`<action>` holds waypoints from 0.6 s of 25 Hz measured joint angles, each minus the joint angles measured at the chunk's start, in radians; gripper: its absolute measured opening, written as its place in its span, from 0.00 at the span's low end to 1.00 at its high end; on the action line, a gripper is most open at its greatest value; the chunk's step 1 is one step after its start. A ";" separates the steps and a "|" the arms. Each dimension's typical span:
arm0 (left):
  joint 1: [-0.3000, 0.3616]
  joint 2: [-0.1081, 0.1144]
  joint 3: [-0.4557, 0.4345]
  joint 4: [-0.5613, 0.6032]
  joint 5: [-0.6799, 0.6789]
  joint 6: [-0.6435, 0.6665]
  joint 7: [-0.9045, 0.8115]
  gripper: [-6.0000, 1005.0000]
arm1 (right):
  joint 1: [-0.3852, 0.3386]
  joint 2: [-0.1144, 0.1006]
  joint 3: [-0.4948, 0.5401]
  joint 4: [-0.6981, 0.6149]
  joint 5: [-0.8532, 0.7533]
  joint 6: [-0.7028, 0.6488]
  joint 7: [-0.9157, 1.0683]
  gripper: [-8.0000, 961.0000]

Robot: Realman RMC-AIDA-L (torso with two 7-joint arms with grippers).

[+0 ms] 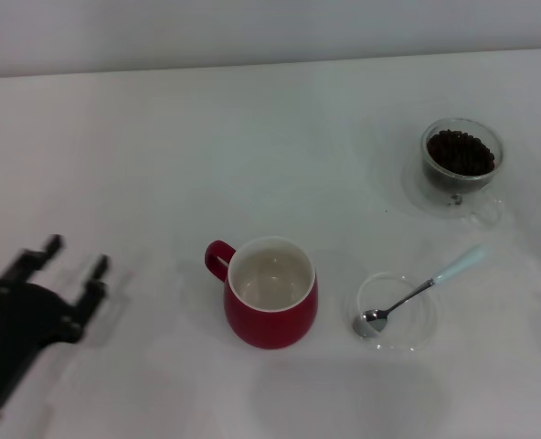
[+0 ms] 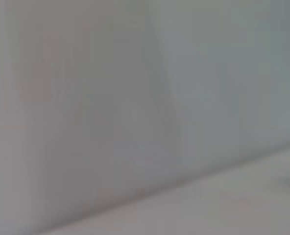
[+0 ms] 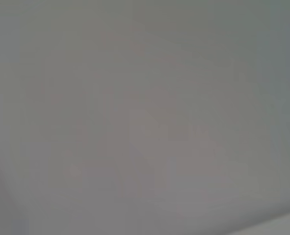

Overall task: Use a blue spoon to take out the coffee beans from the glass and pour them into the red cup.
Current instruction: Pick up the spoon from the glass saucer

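In the head view the red cup [image 1: 270, 302] stands near the middle of the white table, its white inside bare and its handle pointing left. To its right the blue spoon [image 1: 423, 288] lies with its metal bowl in a flat clear dish [image 1: 397, 311] and its pale handle pointing up-right. The glass [image 1: 461, 163] stands at the back right with the coffee beans [image 1: 460, 152] heaped inside. My left gripper [image 1: 75, 256] is at the front left, open, holding nothing, well left of the cup. The right gripper is out of view. Both wrist views show only blank pale surface.
The white table [image 1: 161, 146] runs back to a pale wall. Nothing else stands on it besides the cup, dish and glass.
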 joint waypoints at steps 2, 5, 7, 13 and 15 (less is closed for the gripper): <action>0.011 0.001 -0.040 -0.019 0.000 0.032 -0.001 0.60 | -0.003 -0.001 0.000 -0.038 -0.061 0.000 0.136 0.45; 0.020 0.001 -0.100 -0.045 0.000 0.075 -0.005 0.60 | -0.004 -0.009 0.000 -0.076 -0.142 0.001 0.322 0.45; 0.020 0.001 -0.134 -0.054 0.000 0.095 -0.006 0.60 | -0.004 -0.018 0.000 -0.091 -0.185 0.001 0.439 0.45; 0.017 0.001 -0.230 -0.074 0.000 0.153 -0.004 0.59 | -0.004 -0.050 0.000 -0.092 -0.276 0.052 0.673 0.46; 0.017 0.001 -0.261 -0.075 0.000 0.171 -0.003 0.59 | -0.005 -0.062 -0.005 -0.084 -0.306 0.075 0.749 0.46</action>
